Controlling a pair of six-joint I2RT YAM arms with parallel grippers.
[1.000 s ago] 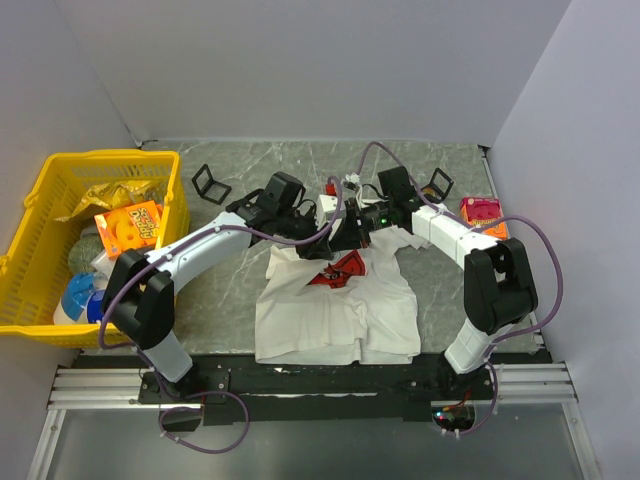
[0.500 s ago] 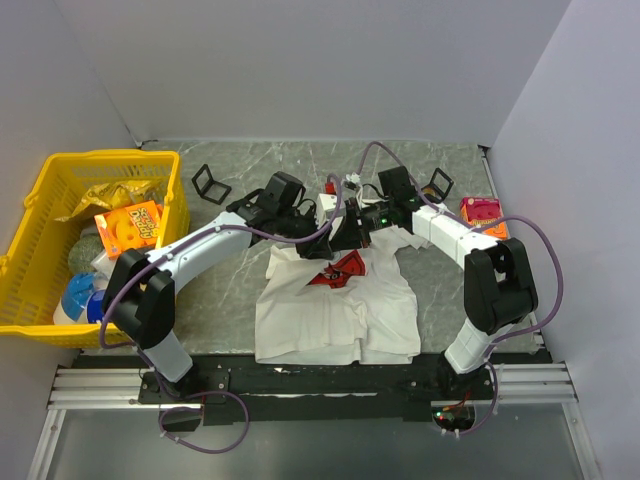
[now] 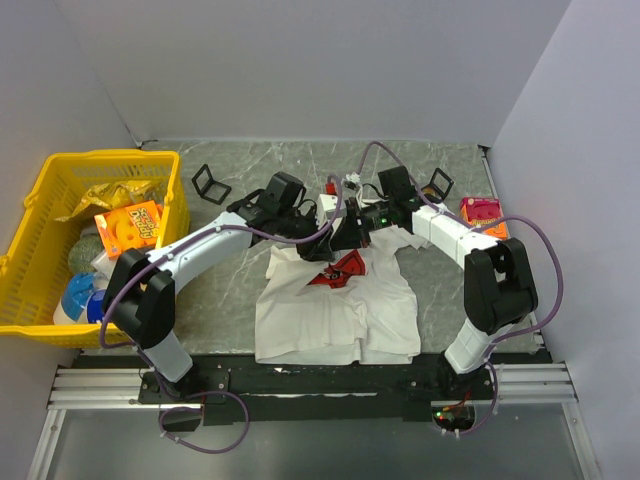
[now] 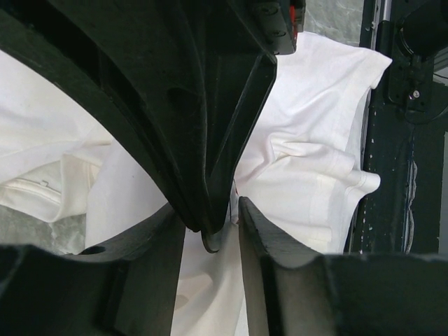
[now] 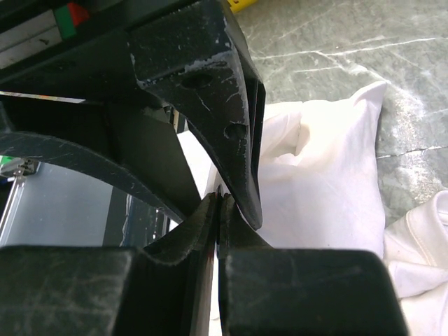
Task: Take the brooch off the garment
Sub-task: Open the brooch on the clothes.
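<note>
The garment (image 3: 335, 305), a white T-shirt with a red print, lies near the table's front with its chest lifted up. Both grippers meet over its upper chest. My right gripper (image 3: 356, 232) (image 5: 218, 199) is shut, pinching a thin raised fold of the white cloth (image 5: 329, 182). My left gripper (image 3: 338, 236) (image 4: 212, 218) stands open, and the right gripper's closed fingertips (image 4: 214, 238) sit in the gap between its two fingers. The garment (image 4: 308, 168) shows rumpled behind them. The brooch is hidden by the crowded fingers.
A yellow basket (image 3: 40, 190) with packets and bottles stands at the left. Two small black frames (image 3: 210, 183) (image 3: 437, 184) sit at the back of the table. A pink and orange packet (image 3: 483, 212) lies at the right. Walls close in on three sides.
</note>
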